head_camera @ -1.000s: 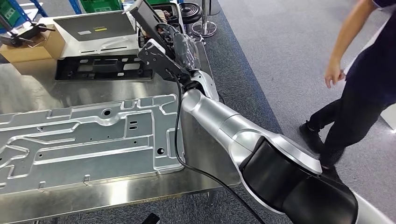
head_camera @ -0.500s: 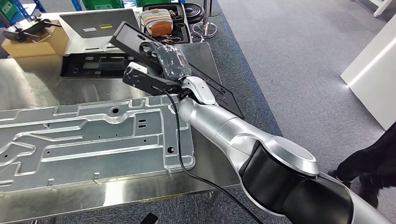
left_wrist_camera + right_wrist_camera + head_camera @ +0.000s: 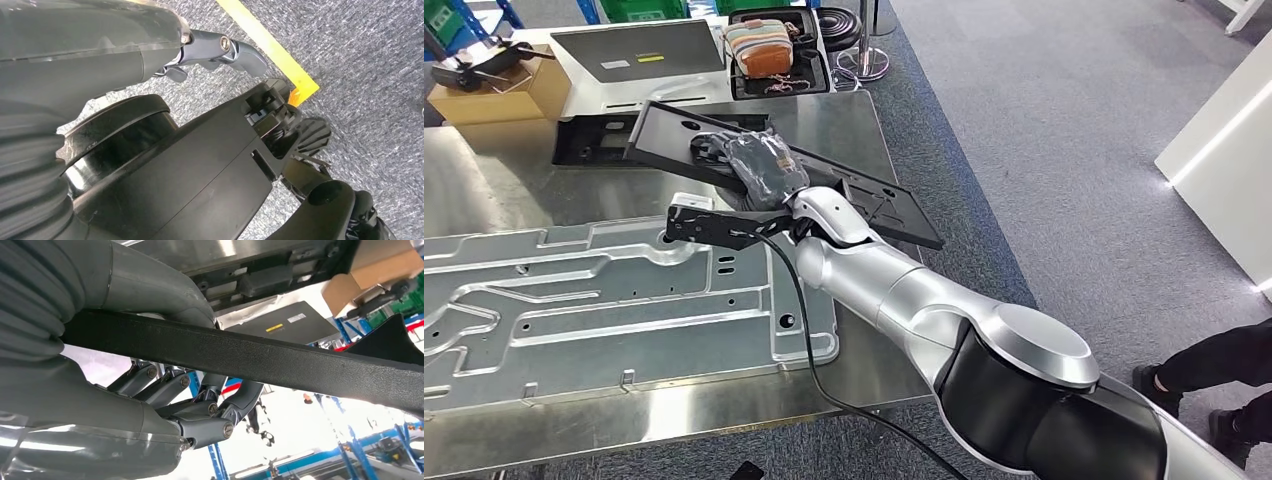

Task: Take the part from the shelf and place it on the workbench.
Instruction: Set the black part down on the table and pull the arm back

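Fingers of the right hand (image 3: 759,165) wrap around a long flat black plastic panel (image 3: 864,200), thumb on one face and fingers on the other in the right wrist view. That panel hangs tilted over the steel workbench (image 3: 484,190), just beyond the large stamped silver metal plate (image 3: 604,300) and partly over a black perforated frame (image 3: 594,140). The left hand (image 3: 210,50) hangs over grey carpet, fingers loosely curled, holding nothing.
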Available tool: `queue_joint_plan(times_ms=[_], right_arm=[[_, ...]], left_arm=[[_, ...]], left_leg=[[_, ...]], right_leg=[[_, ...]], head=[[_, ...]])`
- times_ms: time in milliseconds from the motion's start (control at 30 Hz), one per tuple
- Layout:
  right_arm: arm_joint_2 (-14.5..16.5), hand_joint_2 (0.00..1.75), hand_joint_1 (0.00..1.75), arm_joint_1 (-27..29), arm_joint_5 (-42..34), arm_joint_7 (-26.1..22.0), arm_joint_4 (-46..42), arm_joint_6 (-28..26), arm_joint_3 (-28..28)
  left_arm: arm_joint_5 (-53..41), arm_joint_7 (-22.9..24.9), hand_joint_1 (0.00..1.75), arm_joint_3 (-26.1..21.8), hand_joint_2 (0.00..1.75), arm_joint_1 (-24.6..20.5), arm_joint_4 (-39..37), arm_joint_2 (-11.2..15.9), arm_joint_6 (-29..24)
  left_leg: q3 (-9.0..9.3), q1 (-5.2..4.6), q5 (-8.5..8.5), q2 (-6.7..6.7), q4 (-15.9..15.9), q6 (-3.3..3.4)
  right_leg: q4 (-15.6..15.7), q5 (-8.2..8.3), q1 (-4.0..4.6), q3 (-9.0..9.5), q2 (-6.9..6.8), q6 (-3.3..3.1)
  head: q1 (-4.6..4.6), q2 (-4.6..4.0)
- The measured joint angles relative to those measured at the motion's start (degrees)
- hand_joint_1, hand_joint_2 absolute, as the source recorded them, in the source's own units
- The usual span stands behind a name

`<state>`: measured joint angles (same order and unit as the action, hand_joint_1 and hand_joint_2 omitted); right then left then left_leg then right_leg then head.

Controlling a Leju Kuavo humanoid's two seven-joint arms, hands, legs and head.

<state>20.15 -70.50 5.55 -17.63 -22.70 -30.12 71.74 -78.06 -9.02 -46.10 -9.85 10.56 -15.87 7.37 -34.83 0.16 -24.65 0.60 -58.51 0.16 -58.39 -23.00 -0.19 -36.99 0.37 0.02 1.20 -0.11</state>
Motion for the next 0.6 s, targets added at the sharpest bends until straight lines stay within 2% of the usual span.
queue_joint_plan(times_ms=[600], right_arm=[[0.0,1.75,1.75,-0.3,6.4,0.9,3.8,2.4,1.7]], left_arm=[[-0.4,-0.5,0.0,0.2,1.75,-0.8,0.0,-0.3,-0.2]], left_leg=[[0.01,0.01,0.02,-0.02,0.0,0.0]], right_leg=[[0.0,0.0,0.0,-0.01,0.01,0.0]], head=[[0.0,0.0]])
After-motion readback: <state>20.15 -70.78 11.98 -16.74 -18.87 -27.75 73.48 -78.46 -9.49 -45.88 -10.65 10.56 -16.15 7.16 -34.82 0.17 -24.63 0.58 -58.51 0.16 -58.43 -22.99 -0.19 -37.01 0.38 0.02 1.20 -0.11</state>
